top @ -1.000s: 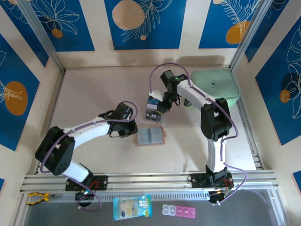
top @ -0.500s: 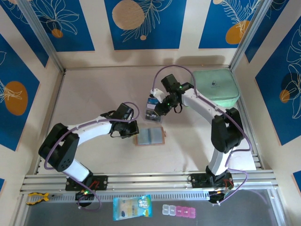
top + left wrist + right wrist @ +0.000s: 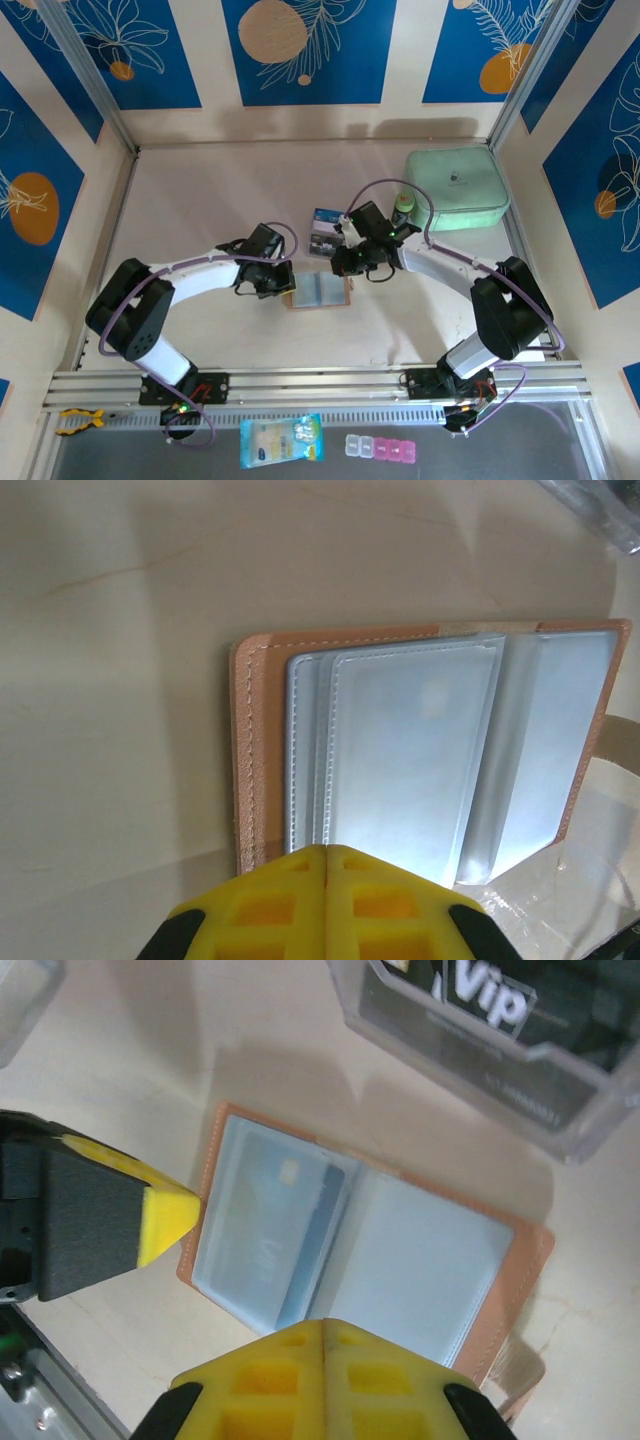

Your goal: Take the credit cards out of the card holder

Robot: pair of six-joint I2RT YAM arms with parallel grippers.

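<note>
1. Now the right gripper (image 3: pixel 343 266) has swung down from the clear plastic box (image 3: pixel 324 238) and hangs over the flat tan leather-look folding card holder (image 3: pixel 318 290), which lies open on the table (image 3: pixel 200 200).
2. Its yellow fingers are pressed together, holding nothing.
3. The left gripper (image 3: pixel 281 281) stays at the holder's left edge, closed on it.
4. Glossy, translucent grey pockets line the holder; a pale blue credit card (image 3: pixel 305 1230) shows through the one nearer the left gripper.
5. Just beyond the holder, the box holds dark cards.
</note>
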